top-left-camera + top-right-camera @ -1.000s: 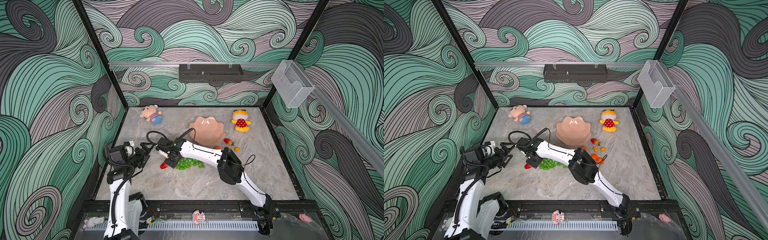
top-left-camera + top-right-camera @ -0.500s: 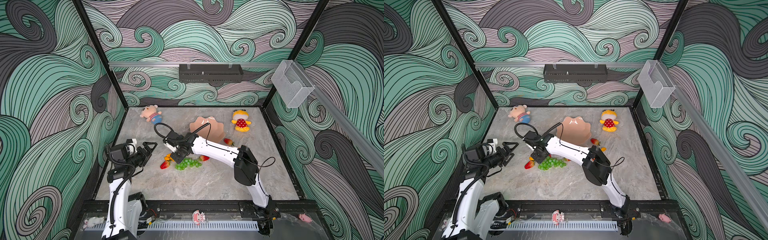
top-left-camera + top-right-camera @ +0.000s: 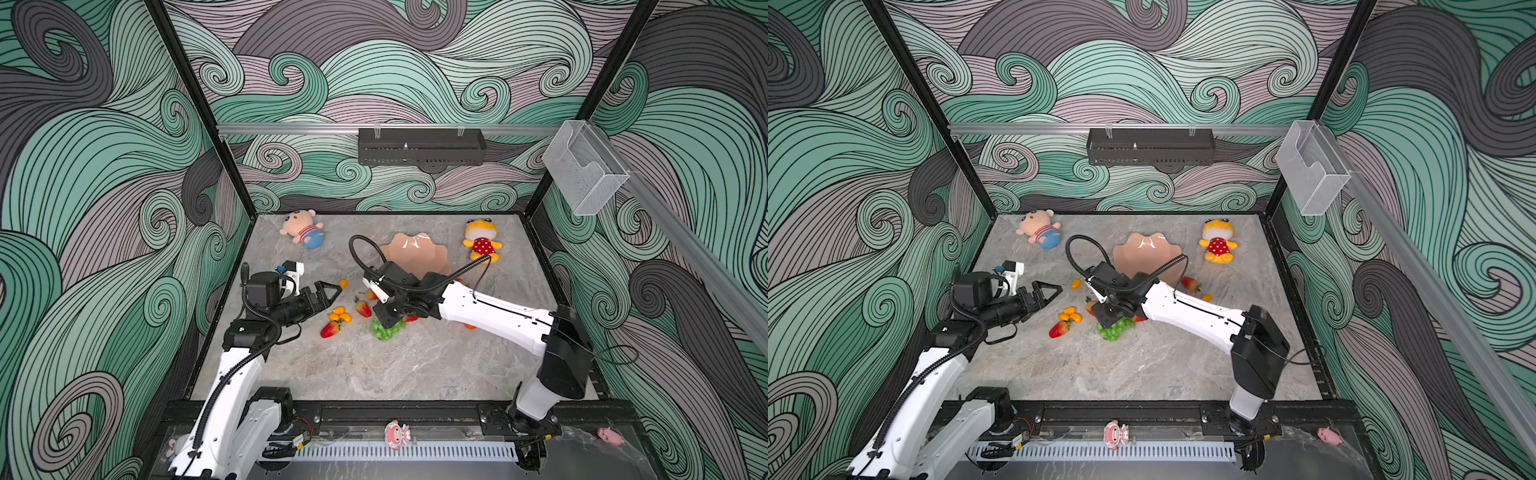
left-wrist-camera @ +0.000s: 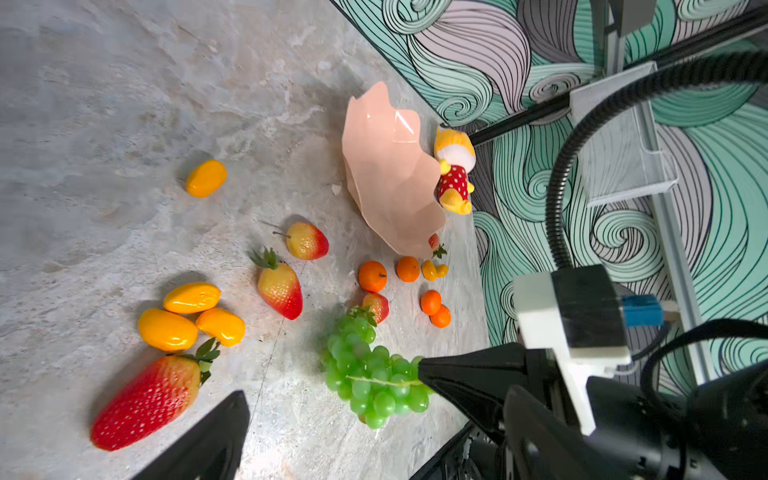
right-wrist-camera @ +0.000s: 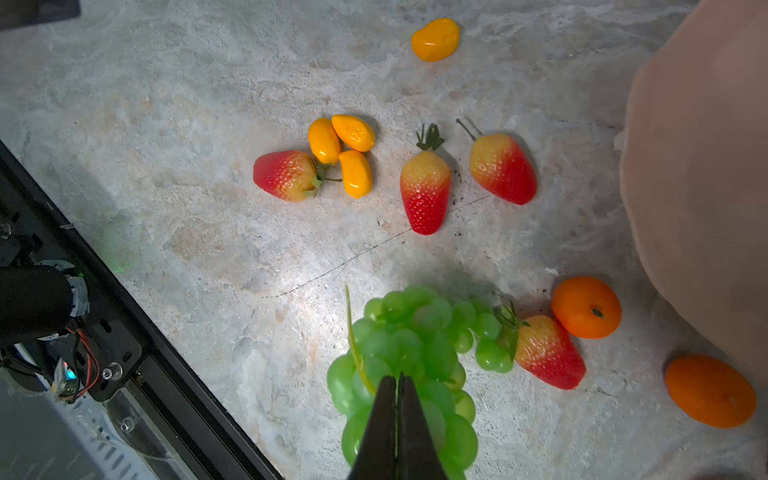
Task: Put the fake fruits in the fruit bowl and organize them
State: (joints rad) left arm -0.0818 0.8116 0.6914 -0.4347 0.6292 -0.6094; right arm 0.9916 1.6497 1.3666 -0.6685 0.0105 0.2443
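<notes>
– Fruits (image 4: 279,286) first: where do we stand?

– Nearest us, the grapes (image 5: 411,332) sit low over the table (image 3: 395,374). Our right gripper (image 5: 397,382) is on them with its jaws pressed together. A thin stem runs into the tips, so we judge it a pinch on the stem. We cannot tell whether the bunch is clear of the table. One strawberry touches the bunch on its far side.

– And the other arm?

– A little farther back, our left gripper (image 3: 328,291) hangs with its jaws spread wide, holding nothing. It points at a lone kumquat. Between the two grippers lie more strawberries (image 5: 424,195) and three kumquats (image 5: 340,153) bunched together.

– Beyond that?

– Tangerines (image 5: 586,307) lie scattered just short of the bowl (image 3: 415,251). The bowl stands toward the back, and what we see of it is bare. The dolls (image 3: 301,228) lie farthest off, at either side of it, and they are not our concern.

– So which step is this?

– We take it for the first pick. Every other fruit lies on the table.

– What does the next move ask of us?

– We lift straight up until the bunch hangs free. Then we carry it back over the tangerines, lower it inside the rim and part the jaws. A stem grip is slight, so we go gently or the bunch may swing or slip.
</notes>
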